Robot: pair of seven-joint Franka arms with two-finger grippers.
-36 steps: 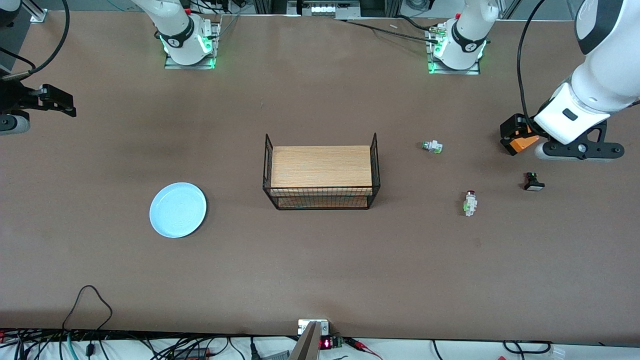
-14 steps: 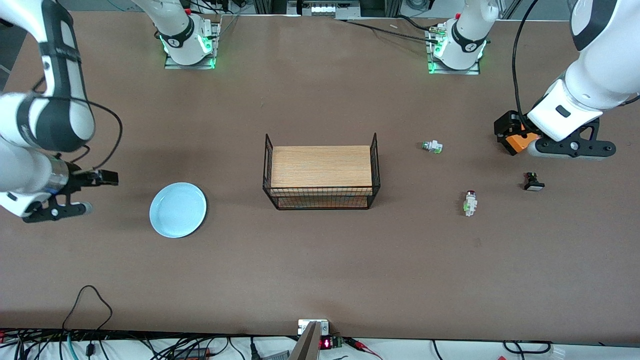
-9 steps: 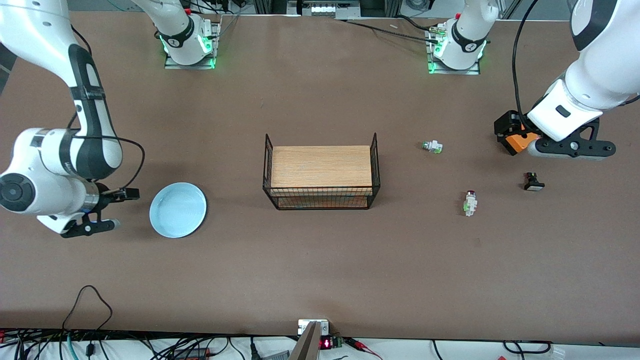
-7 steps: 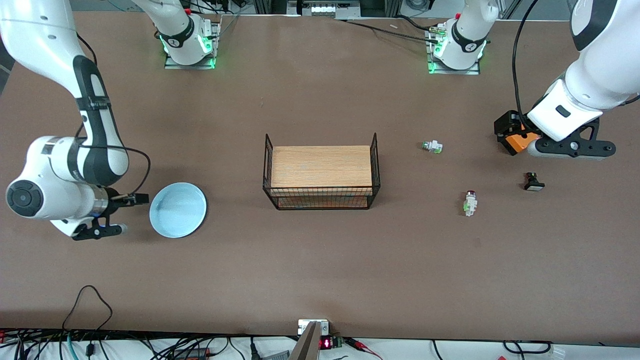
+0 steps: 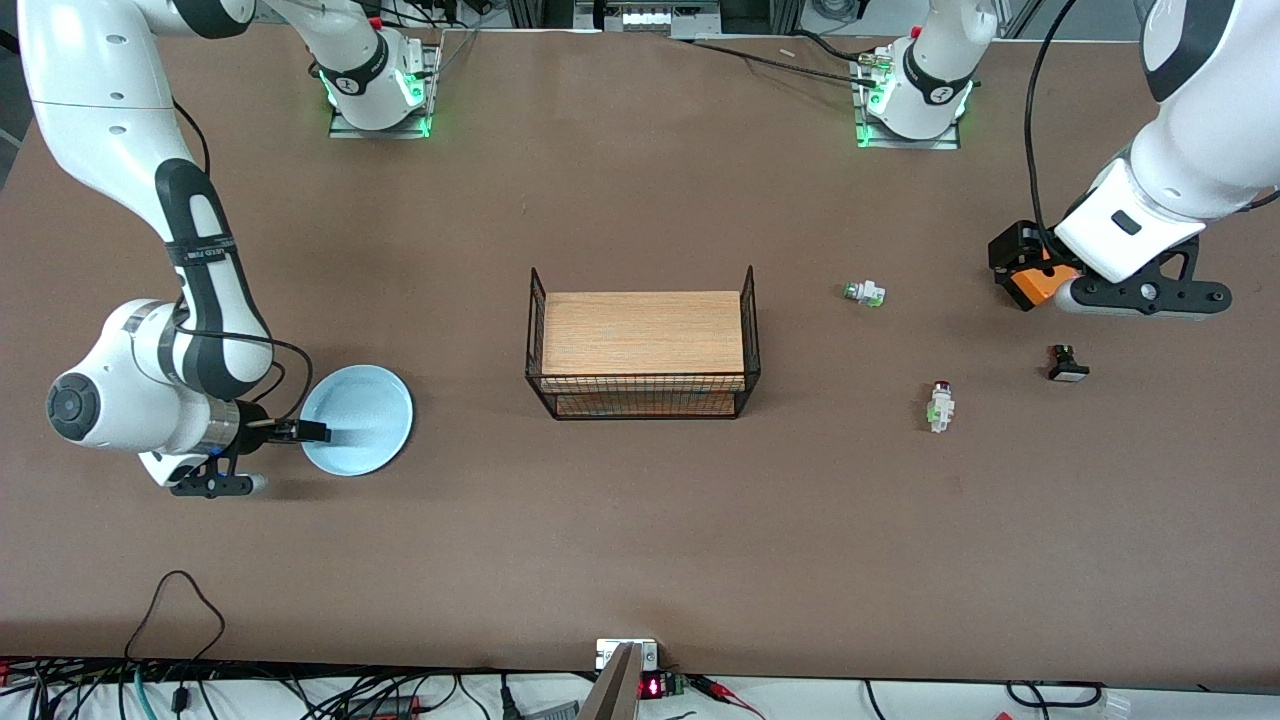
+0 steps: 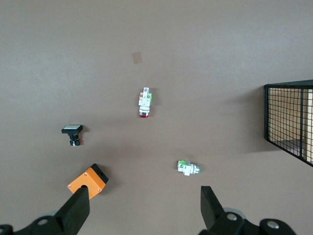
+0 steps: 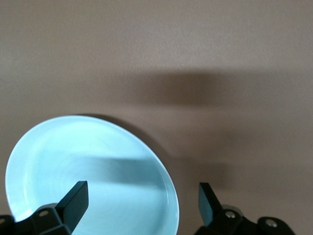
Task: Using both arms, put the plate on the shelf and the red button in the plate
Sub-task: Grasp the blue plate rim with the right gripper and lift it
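- front view: the right gripper (image 5: 262, 455) hangs low at the edge of the plate (image 5: 358, 419), which lies flat toward the right arm's end of the table, likely lining up to take its rim
- the left gripper (image 5: 1150, 296) waits high over an orange-and-black block; the red button (image 5: 940, 405) lies on its side, well apart from its jaws, long axis running toward the camera, red cap pointing away
- left wrist view: jaws wide, nothing between them; red button (image 6: 144, 102) out ahead
- right wrist view: jaws wide, plate (image 7: 93, 171) rim between them
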